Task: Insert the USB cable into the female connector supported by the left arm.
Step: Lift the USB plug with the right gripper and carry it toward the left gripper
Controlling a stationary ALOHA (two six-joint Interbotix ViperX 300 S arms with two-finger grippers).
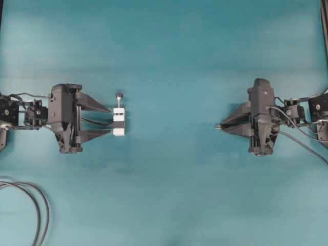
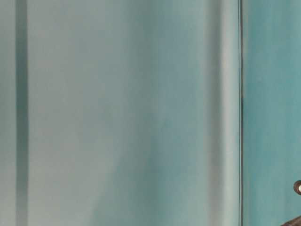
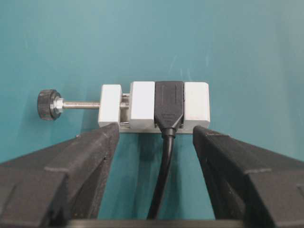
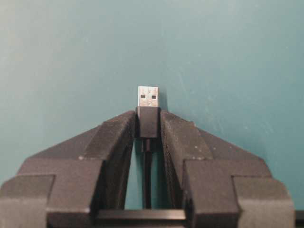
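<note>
Right black tapered gripper (image 4: 148, 124): fingers pressed on both sides of the dark plug of the thin USB cable (image 4: 148, 118), silvery tip projecting forward.

Left black gripper (image 3: 156, 137): spread wide, fingertips at the black female connector (image 3: 154, 105) in its small white vise, which rests on the teal table (image 1: 169, 61), well apart from the plug.

Light's even and diffuse, fairly bright – soft shadows under both grippers in overhead view, corners darken a bit. Both wrist views sharp, no glare. Table-level view is a washed-out, mostly plain teal surface – sharp vertical lines, a round bolt at the lower right edge.
</note>
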